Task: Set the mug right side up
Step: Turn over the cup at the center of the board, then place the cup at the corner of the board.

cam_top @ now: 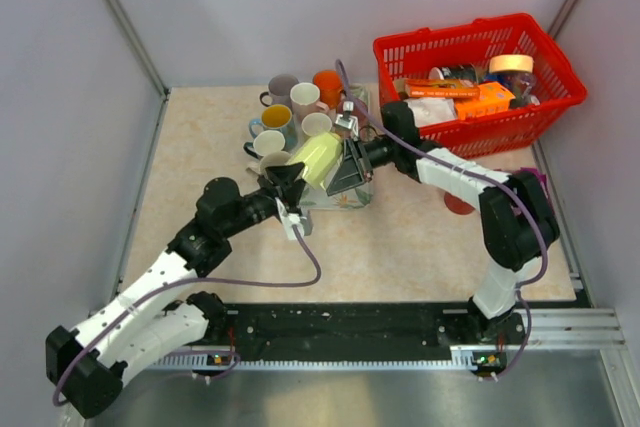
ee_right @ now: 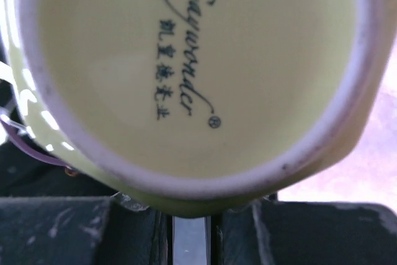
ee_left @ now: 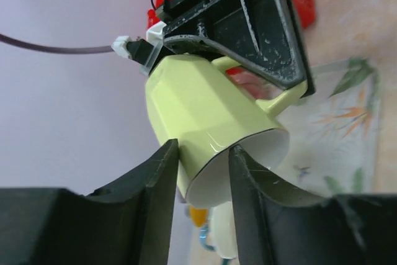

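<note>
Mug (cam_top: 318, 159) aloft mid-table, mouth toward 7 o'clock (half-turned). We see the left gripper (ee_left: 203, 150) closing on its rim and the right gripper (ee_right: 189, 223) clamping its handle. Uprighting and set-down remain.

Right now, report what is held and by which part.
The right gripper appears to hold the yellow mug by its handle. The left gripper straddles the rim; it does not clamp yet.

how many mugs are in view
7. The yellow-green mug is gripped by the right end effector; behind it cluster a grey mug, orange mug, pinkish mug, teal mug, cream mug and white mug. More may hide behind the arms.
</note>
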